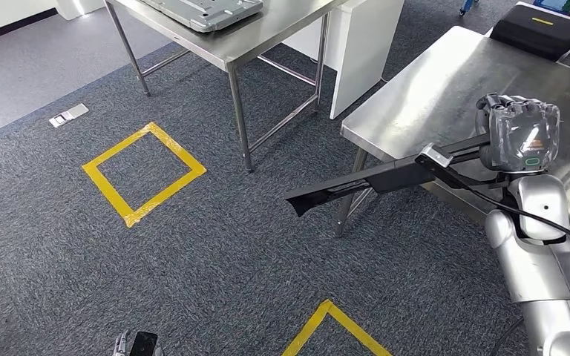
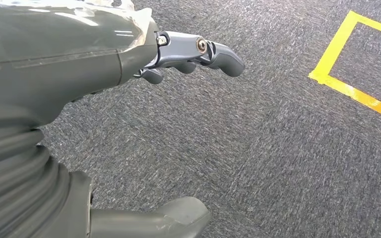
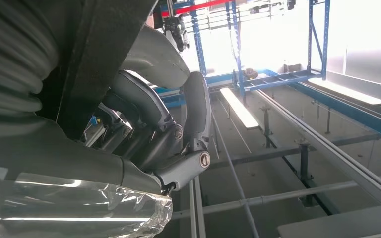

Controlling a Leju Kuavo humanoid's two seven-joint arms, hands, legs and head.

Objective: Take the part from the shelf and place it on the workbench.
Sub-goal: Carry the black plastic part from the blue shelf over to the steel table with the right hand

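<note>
The right hand [image 1: 518, 133] is closed around one end of the part [image 1: 375, 180], a long black bar, and holds it up in the air at the right of the scene. In the right wrist view the fingers [image 3: 149, 111] wrap the dark bar [image 3: 104, 54] firmly. From the grip the bar's long axis runs nearly level, dipping a little, out to the left and slightly nearer, its free end pointing left over the carpet [image 1: 215, 245]. The held end hangs well to the right of the near left corner of the steel workbench [image 1: 423, 104], not touching it. The left hand [image 2: 193, 54] hangs low over the carpet, fingers loosely apart, holding nothing. By my reading, the pick is done; what remains is bringing the bar over the workbench and setting it down flat
</note>
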